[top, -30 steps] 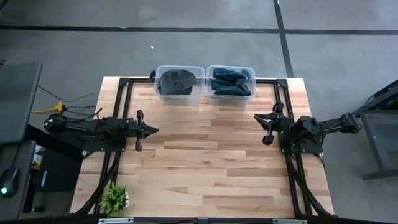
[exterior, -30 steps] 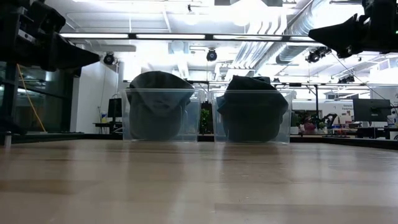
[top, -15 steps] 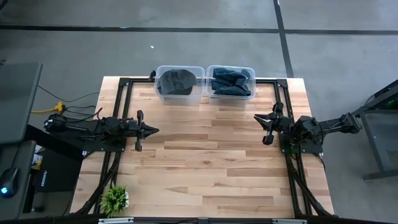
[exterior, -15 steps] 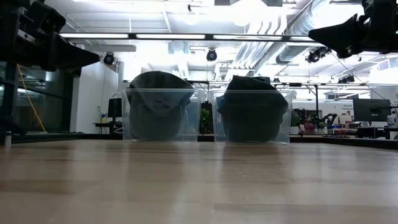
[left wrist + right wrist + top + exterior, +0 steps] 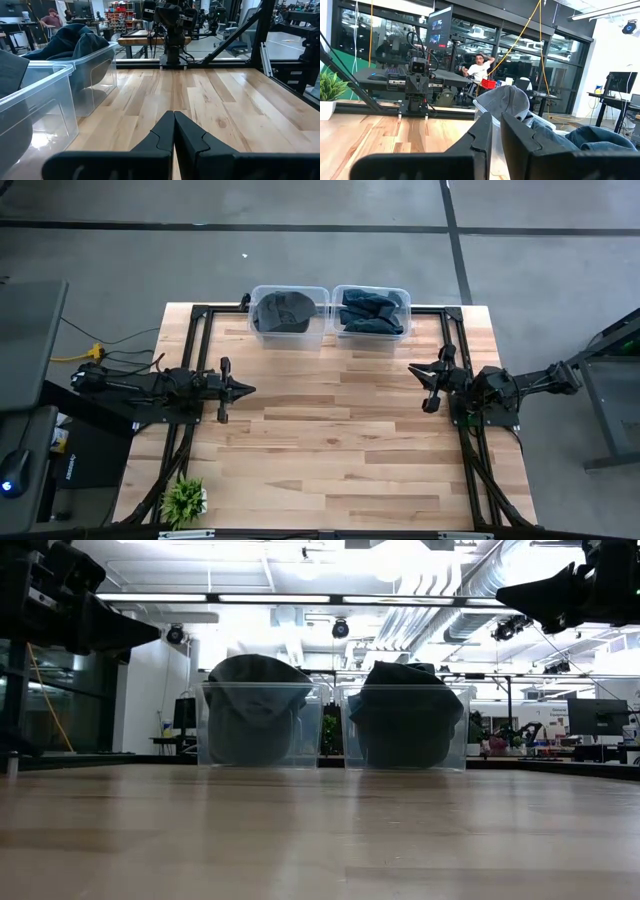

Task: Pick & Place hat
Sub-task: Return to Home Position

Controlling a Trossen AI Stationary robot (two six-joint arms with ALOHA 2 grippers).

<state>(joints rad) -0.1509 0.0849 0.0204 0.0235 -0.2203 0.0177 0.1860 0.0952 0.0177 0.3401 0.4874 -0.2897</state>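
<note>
Gray cap [image 5: 280,311]: in left bin [image 5: 290,340], brim heading unclear
Left tool [image 5: 174,114]: closed, empty
Right tool [image 5: 496,116]: barely parted, empty

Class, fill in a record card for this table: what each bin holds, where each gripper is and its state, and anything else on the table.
Left transparent bin: gray cap inside
Right transparent bin: dark blue caps piled inside
Left gripper: shut, empty, raised over the table's left side
Right gripper: narrowly open, empty, raised over the right side
Table: wooden
Other: small potted plant at the left corner opposite the bins
</note>
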